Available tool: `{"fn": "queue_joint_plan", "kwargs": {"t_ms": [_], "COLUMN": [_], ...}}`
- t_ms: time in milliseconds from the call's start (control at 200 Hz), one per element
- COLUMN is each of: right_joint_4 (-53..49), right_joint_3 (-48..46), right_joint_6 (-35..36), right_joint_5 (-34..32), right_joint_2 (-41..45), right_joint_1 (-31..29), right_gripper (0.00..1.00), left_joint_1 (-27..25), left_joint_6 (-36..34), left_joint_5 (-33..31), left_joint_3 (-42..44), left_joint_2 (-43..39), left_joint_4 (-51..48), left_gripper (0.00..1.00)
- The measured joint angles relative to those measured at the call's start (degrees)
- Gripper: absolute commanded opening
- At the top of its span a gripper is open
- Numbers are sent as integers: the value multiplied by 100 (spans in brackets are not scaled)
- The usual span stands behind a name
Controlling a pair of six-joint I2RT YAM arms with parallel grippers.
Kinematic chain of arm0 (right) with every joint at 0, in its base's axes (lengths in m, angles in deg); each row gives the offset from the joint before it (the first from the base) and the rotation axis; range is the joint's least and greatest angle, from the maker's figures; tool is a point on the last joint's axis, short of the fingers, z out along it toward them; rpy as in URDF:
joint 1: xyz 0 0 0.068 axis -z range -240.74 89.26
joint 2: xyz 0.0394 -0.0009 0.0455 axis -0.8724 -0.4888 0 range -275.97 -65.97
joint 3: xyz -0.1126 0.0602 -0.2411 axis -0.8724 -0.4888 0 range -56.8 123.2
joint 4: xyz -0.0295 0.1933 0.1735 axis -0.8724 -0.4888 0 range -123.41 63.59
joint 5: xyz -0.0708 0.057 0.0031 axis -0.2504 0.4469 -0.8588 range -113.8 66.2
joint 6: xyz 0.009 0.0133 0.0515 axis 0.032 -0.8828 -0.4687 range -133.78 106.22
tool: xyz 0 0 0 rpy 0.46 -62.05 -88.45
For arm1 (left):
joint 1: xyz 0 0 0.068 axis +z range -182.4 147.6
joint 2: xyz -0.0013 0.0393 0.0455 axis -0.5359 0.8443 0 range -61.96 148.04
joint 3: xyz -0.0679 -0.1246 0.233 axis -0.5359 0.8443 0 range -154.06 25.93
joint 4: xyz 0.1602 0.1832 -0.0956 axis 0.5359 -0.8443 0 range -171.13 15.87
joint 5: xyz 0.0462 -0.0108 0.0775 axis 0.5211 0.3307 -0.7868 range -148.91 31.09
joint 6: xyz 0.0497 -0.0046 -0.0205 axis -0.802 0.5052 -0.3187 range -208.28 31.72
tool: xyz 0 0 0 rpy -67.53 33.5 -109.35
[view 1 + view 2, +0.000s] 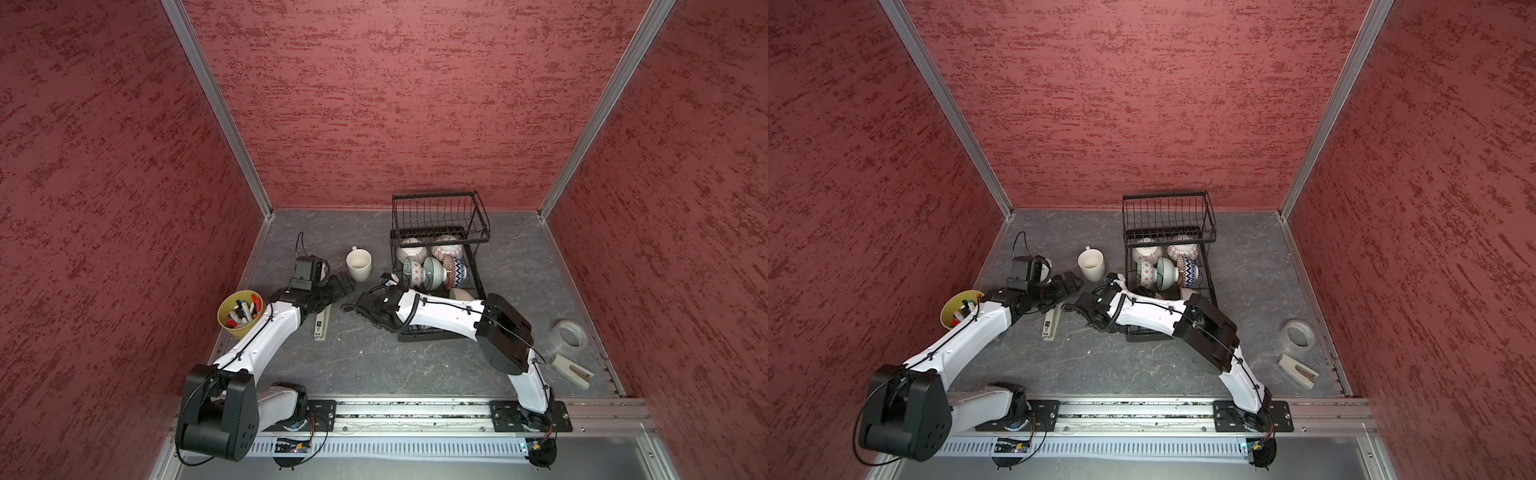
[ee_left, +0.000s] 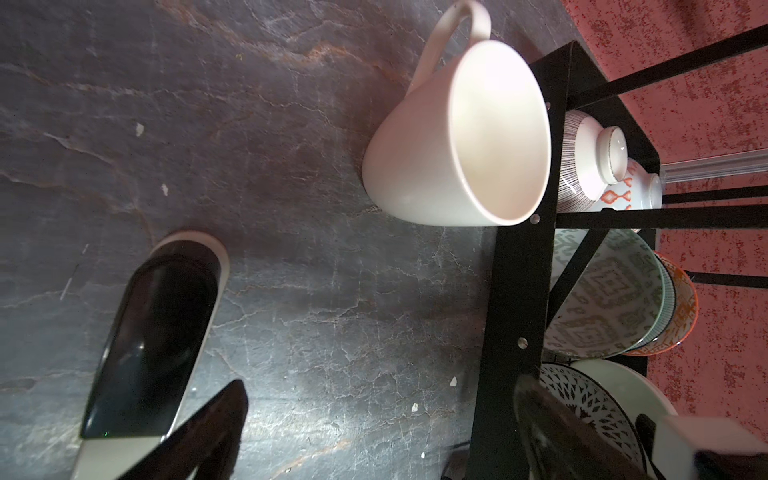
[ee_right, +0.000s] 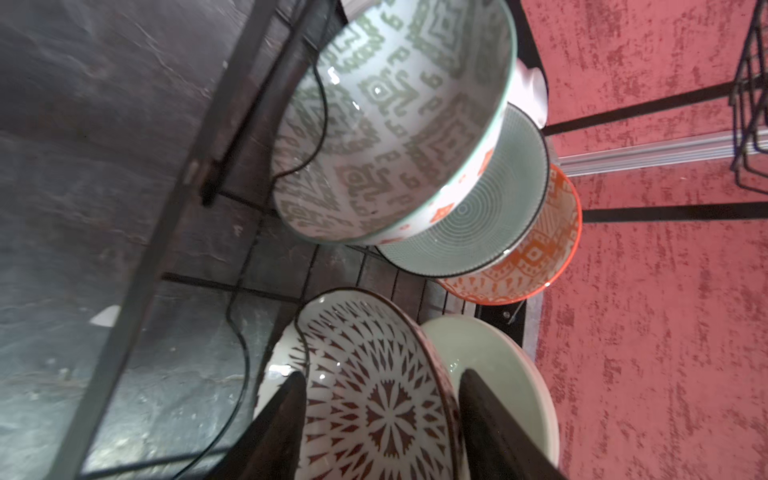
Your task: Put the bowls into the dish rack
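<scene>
Red-walled booth, grey slate desk [image 1: 374, 365]. The dish rack [image 1: 436, 195] sits back right, and every bowl I can see is in its lower tier. The right hand [image 3: 382, 374] is spread astride the rim of the triangle-pattern bowl [image 3: 357, 328], not pinching it. Looks like the let-go step. That bowl stands on edge in a wire slot beside the pale green bowl [image 3: 490, 349], which packs them tight. The left hand [image 1: 343, 284] is spread and empty near the mug [image 1: 359, 262], which is also empty. The marker pot [image 1: 241, 313] holds pens only.

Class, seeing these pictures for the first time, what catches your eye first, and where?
A black dish rack packed with patterned bowls stands toward the back of the table. The open right hand straddles a triangle-patterned bowl's rim inside it. A cream mug stands just left.
</scene>
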Motion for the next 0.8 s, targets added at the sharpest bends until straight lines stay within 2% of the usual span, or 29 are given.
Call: {"fn": "queue_joint_plan", "kwargs": {"t_ms": [356,481,802], "right_joint_4": [437,654,1067], "right_joint_3": [-162,-444,-1598], "right_joint_6": [31,39,-208], "right_joint_5": [70,125,369], "right_joint_2": [898,1473,2966], "right_joint_1": [94,249,1276], "right_gripper": [87,99,99], "left_joint_1": [17,22,162], "left_joint_6": [-188,-297,-538], "left_joint_5": [-48,-105,-522], "left_joint_3": [-291,-538,-769], "left_joint_2": [-76,-114,-289], "left_joint_4": [-330,-472,-699], "left_gripper": [99,99,99]}}
